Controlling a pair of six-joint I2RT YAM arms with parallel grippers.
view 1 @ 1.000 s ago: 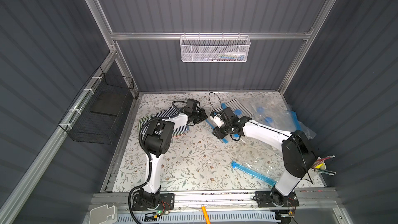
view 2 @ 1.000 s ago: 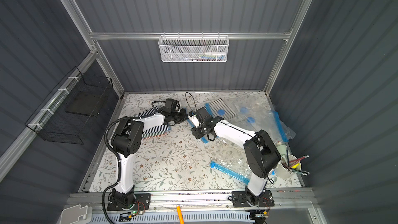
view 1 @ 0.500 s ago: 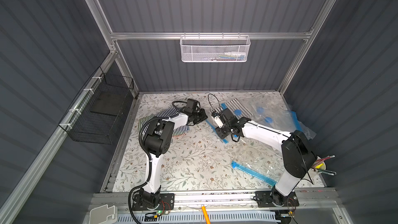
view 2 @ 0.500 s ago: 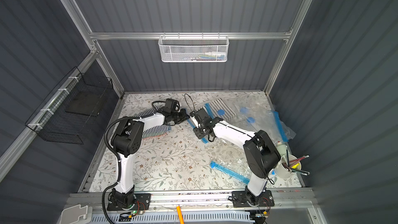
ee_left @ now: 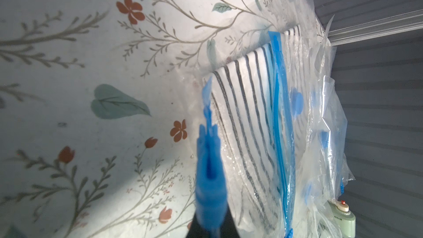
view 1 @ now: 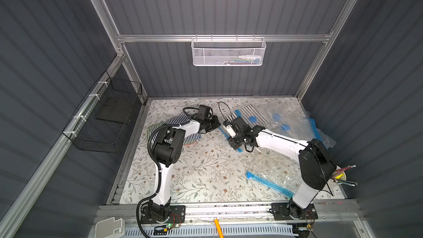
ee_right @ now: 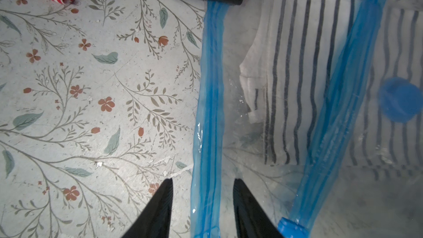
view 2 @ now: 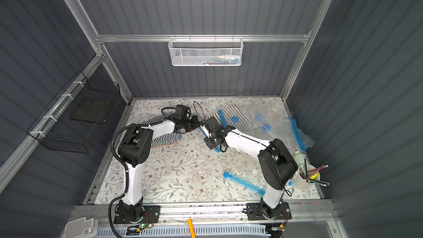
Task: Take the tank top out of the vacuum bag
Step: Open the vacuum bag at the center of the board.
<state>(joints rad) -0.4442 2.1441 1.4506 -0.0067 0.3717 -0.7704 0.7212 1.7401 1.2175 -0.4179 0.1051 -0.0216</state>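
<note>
Ribbed dark-grey walls (view 1: 229,3); white mesh basket (view 1: 229,52) above the far edge of the floral bench (view 1: 206,175), black wire basket (view 1: 107,120) along its left edge.

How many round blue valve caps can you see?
3 valve caps: one over the striped tank top, two on the clear bags right of it. More may be hidden.

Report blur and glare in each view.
Left wrist view: the blue zip strip nearest the lens is blurred, the floral mat soft. Right wrist view: sharp, small glints on the vacuum bag. Both top views: sharp, evenly lit.
</note>
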